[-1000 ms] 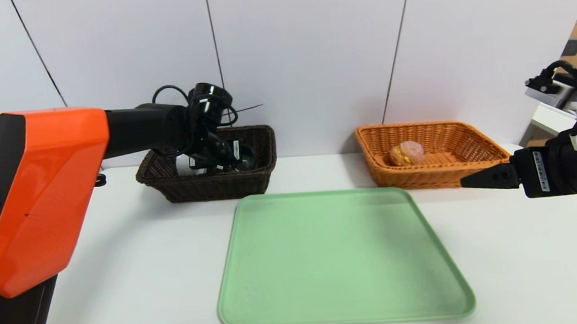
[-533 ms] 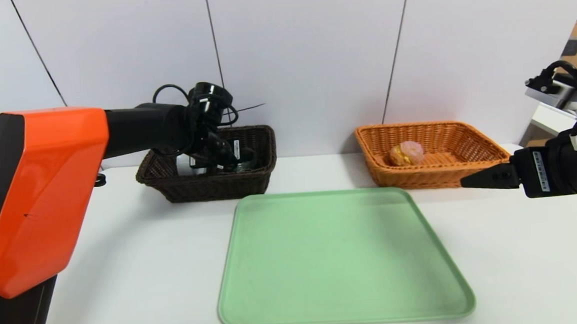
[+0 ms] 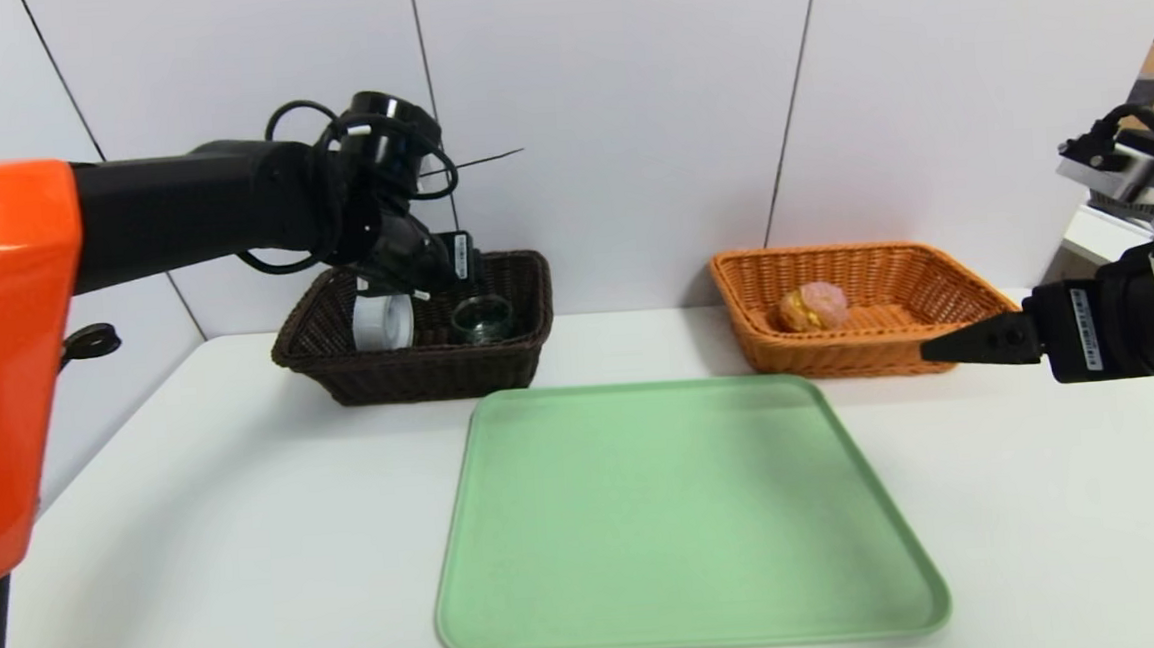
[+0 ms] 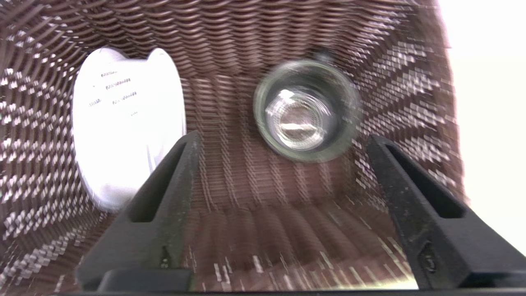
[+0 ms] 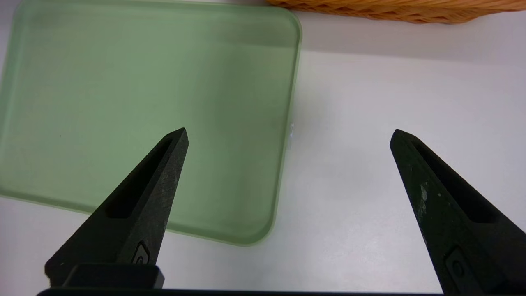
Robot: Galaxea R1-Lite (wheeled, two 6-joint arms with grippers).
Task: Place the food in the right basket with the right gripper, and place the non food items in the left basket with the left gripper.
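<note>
Hovering over the dark basket [image 3: 419,359] at the far left of the table [image 3: 198,507], the left gripper [image 4: 283,142] has its fingers spread wide and holds nothing. Below it, inside that nearly black woven basket, the white roll [image 3: 382,322] stands on edge against the left wall, a plastic ring with faint print on its side. Just to its right the dish [image 3: 482,319] sits on the basket floor, round, dark-rimmed, with clear glass in the middle; the two are near each other, but do not touch.

A pale green tray [image 3: 684,518] with rounded corners lies in the middle of the table, nearer than both baskets.

At the far right stands the orange basket [image 3: 874,351], woven with a flared rim. The bun [image 3: 813,307] rests inside near its left end, small and round, pinkish-brown with yellow at one side.

The right gripper [image 5: 287,135] hangs near the tray's right edge, in front of the orange basket, fingers wide apart and holding nothing.

The table is plain white, backed by a white panelled wall [image 3: 624,111] with thin dark seams.
</note>
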